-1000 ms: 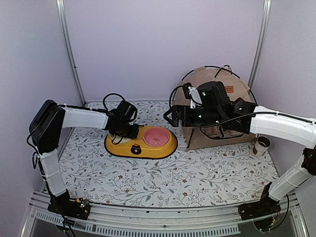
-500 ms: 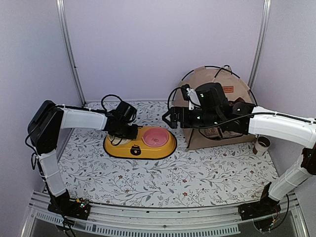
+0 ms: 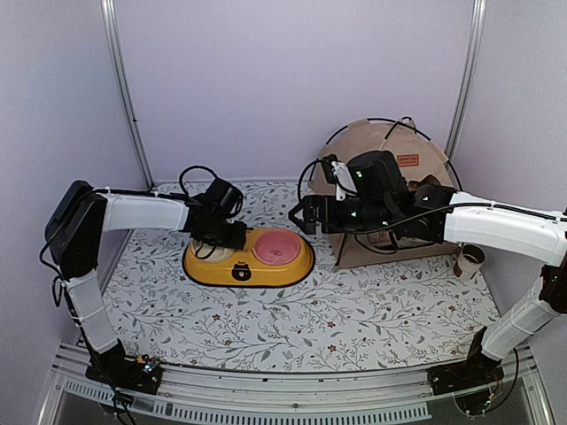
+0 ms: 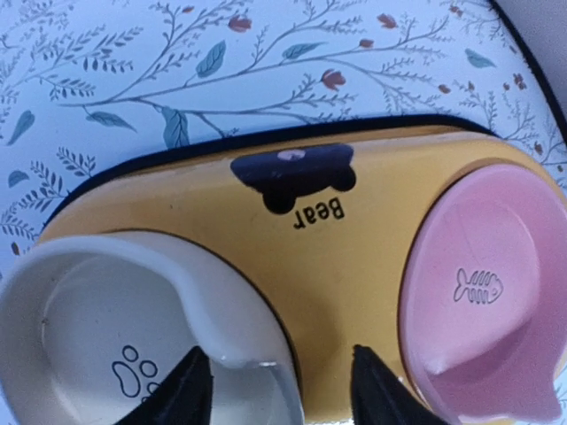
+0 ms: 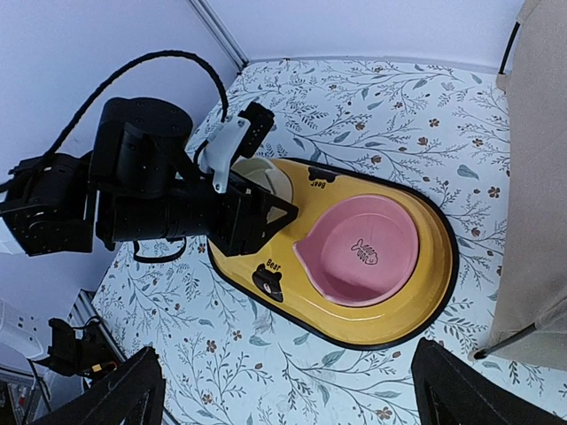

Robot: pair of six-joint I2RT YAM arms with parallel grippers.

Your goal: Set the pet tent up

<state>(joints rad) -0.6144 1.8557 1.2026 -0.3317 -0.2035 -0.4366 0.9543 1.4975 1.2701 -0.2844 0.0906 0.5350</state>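
The pet tent (image 3: 370, 142), beige fabric arched by thin black poles, stands at the back right of the floral mat; its fabric edge (image 5: 542, 159) fills the right side of the right wrist view. My right gripper (image 3: 306, 215) hovers left of the tent, above the mat, wide open and empty (image 5: 292, 398). My left gripper (image 3: 232, 237) is low over a yellow feeder tray (image 3: 266, 269). Its jaws (image 4: 279, 390) stand apart astride the white bowl's rim (image 4: 221, 310), one finger inside the bowl and the other on the yellow part (image 4: 354, 292).
The tray holds a pink bowl (image 3: 277, 249) and a white bowl (image 5: 266, 177) and lies on the mat's left-centre. A small cardboard tube (image 3: 469, 259) stands by the tent's right corner. Metal posts (image 3: 124, 88) and purple walls close in the back.
My left gripper's jaws have opened from shut. The tray has slid slightly left. My right arm has barely moved.
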